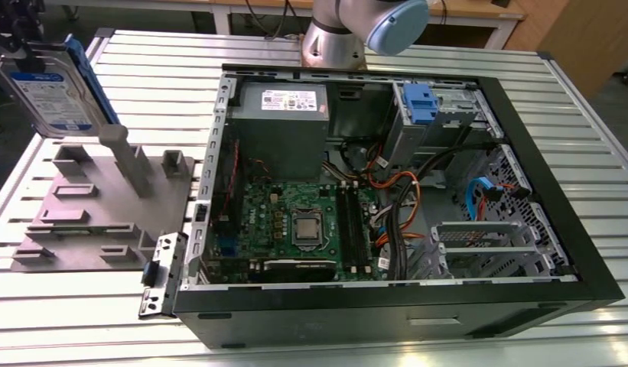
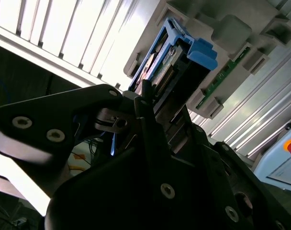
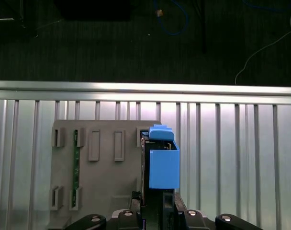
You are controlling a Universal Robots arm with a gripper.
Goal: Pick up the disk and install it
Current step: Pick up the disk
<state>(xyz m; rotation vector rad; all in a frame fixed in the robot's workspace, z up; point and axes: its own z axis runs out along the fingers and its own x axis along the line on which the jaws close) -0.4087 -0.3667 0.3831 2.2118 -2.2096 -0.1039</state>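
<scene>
The disk (image 1: 53,98), silver with a white-and-blue label and blue side rails, hangs upright over the grey fixture plate (image 1: 84,222) at the exterior view's left. My gripper (image 1: 30,61) is shut on its upper end. In the first wrist view the disk (image 3: 162,163) is edge-on with a blue rail facing the camera, and the fingers (image 3: 155,211) clamp it above the plate. In the second wrist view the disk (image 2: 176,57) sticks out beyond the dark fingers (image 2: 145,103).
An open computer case (image 1: 589,252) lies on the slatted metal table (image 1: 558,92), with motherboard (image 1: 293,222), grey power supply (image 1: 283,115), and a drive cage with a blue clip (image 1: 421,103). The fixture has upright posts (image 1: 120,153) and holds a green memory stick (image 3: 75,163).
</scene>
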